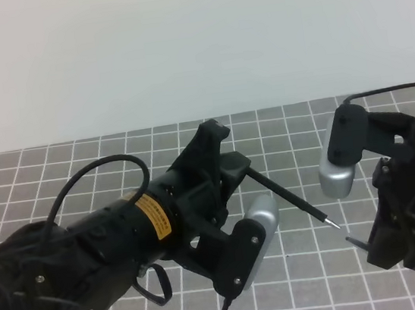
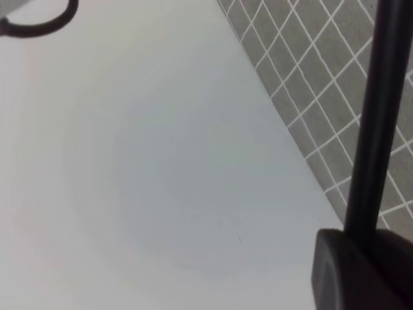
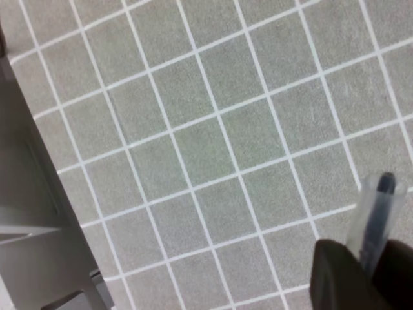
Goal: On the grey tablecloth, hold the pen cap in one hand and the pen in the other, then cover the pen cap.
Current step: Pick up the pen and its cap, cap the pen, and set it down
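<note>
My left gripper [image 1: 238, 168] is shut on the pen [image 1: 290, 199], a slim black stick that slants down to the right and ends in a small silvery tip. The left wrist view shows the pen [image 2: 377, 116] rising from a dark finger [image 2: 361, 274]. At the right, my right gripper [image 1: 374, 246] is shut on the pen cap [image 1: 354, 241], a short stub pointing left towards the pen tip with a small gap between them. The right wrist view shows the pen cap [image 3: 376, 216] sticking out above a dark finger [image 3: 342, 278]. Both hang over the grey tablecloth [image 1: 280, 126].
A plain white wall [image 1: 193, 42] stands behind the tablecloth's far edge. A black cable [image 1: 99, 173] loops over the left arm. A silver wrist camera [image 1: 340, 172] sits on the right arm. A grey metal part [image 3: 26, 213] lies along the left of the right wrist view.
</note>
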Controlling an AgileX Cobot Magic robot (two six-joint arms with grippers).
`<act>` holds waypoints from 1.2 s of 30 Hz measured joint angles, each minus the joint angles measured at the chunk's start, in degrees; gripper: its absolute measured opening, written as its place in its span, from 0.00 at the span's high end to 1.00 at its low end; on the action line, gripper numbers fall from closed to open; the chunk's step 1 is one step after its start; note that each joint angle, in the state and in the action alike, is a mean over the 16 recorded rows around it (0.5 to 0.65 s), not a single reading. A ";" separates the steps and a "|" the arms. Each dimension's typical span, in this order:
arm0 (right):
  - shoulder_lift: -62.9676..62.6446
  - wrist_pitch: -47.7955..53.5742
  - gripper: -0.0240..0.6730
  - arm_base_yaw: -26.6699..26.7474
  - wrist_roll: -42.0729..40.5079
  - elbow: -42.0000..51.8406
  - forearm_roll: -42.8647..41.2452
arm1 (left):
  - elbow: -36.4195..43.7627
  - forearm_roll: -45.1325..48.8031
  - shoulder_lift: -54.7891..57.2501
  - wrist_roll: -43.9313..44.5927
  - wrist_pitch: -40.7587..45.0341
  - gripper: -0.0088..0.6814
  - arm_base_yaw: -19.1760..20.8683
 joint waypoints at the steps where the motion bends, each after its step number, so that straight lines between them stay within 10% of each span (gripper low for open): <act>1: 0.00 0.00 0.84 0.00 0.02 0.00 -0.01 | 0.00 0.02 0.00 0.00 0.13 0.93 -0.15; 36: 0.00 0.66 0.84 0.00 4.61 -0.13 -0.36 | -0.05 2.69 -0.21 -0.24 1.80 0.93 -5.05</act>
